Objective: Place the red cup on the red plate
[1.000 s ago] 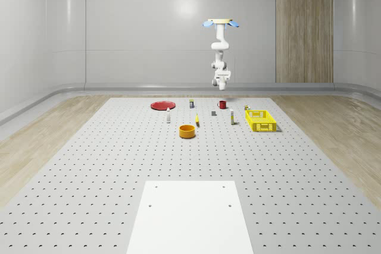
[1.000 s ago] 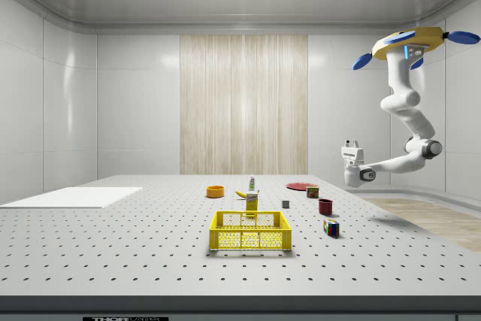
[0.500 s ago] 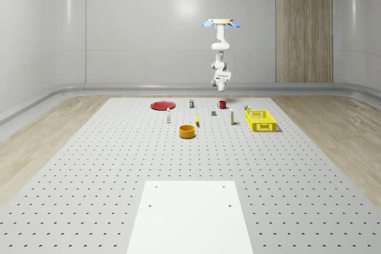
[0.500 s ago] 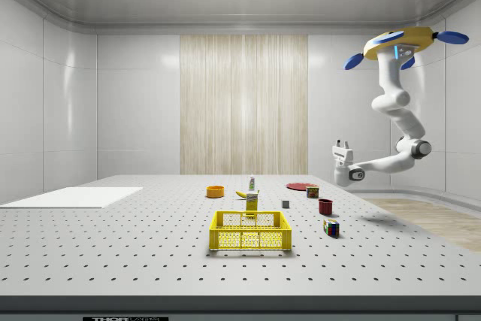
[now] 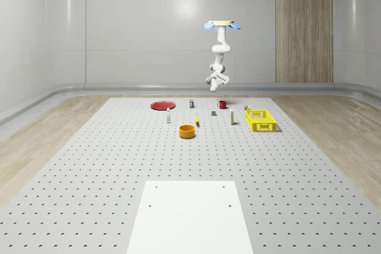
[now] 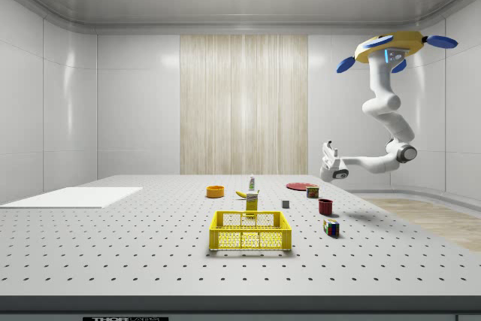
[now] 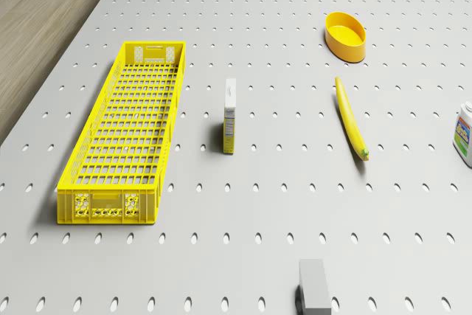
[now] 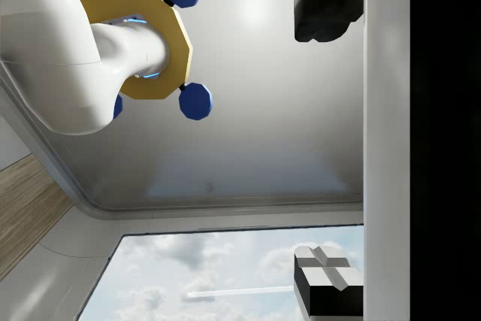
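Drone (image 6: pixel 397 45) is being held hovering above the red cup (image 6: pixel 325 206) | gripper (image 6: pixel 328 150) is being pointed upward – finger state cannot be told | cup is standing on the table, well apart from the red plate (image 5: pixel 162 105) | risk: rotor wash or a mistimed arm swing-down is judged likely to topple the cup – Rubik's cube (image 6: pixel 331 227) is lying near.

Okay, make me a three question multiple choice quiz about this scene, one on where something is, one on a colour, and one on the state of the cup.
1. Where does the drone hover?
A. Above the table's end near the red cup
B. Over the white sheet
C. Resting on the crate

2. What colour is the crate?
A. Blue
B. Yellow
C. Green

3. What state is the red cup in?
A. Held in the gripper
B. On the red plate
C. Standing on the table, untouched

Answers:
1. A, the side view shows it airborne there.
2. B, it is yellow like the bowl.
3. C, the gripper is up in the air and the red plate is bare.
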